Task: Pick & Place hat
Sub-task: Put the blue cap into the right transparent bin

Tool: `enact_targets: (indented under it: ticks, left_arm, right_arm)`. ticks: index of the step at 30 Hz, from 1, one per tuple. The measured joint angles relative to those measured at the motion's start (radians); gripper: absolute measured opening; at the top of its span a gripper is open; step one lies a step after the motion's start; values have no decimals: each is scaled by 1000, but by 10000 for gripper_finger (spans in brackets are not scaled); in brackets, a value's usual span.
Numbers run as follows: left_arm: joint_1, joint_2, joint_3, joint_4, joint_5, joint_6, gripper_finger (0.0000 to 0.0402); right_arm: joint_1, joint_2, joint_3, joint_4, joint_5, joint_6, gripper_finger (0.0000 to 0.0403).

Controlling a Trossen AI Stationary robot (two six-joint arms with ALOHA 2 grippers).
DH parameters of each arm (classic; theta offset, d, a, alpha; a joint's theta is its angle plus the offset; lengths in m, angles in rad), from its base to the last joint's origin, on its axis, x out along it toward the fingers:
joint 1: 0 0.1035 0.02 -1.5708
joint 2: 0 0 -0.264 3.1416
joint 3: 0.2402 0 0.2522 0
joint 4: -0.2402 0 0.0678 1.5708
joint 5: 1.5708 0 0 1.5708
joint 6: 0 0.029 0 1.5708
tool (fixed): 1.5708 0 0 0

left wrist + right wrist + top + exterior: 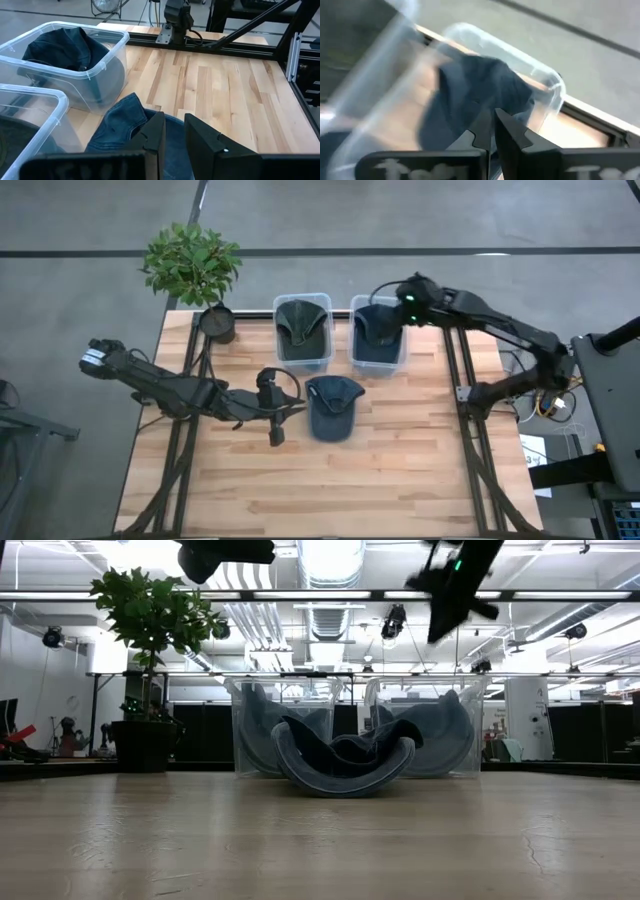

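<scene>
A blue denim hat (332,406) lies upside down on the wooden table, in front of two clear bins; it also shows in the low view (340,755) and the left wrist view (122,122). The left bin (302,358) holds a dark green hat (301,323). The right bin (378,362) holds a second blue hat (378,328) (470,95). My left gripper (298,408) (175,137) hovers above the table at the lying hat's left edge, open by a narrow gap. My right gripper (385,310) (493,132) hangs shut above the right bin.
A potted plant (195,265) stands at the table's far left corner, beside the left bin. Black frame rails (455,370) run along the table's left and right sides. Bare wood (330,480) spreads across the near half of the table.
</scene>
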Motion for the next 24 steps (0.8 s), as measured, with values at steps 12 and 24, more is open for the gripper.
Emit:
enact_targets:
  ticks: [12,24]
  left_arm:
    - [0,0,0,0,0,-15,66]
    - [0,0,0,0,0,-157,66]
  right_arm:
    - [472,-241,-13,-87,-141,265,18]
    - [993,-241,-16,-79,100,383,18]
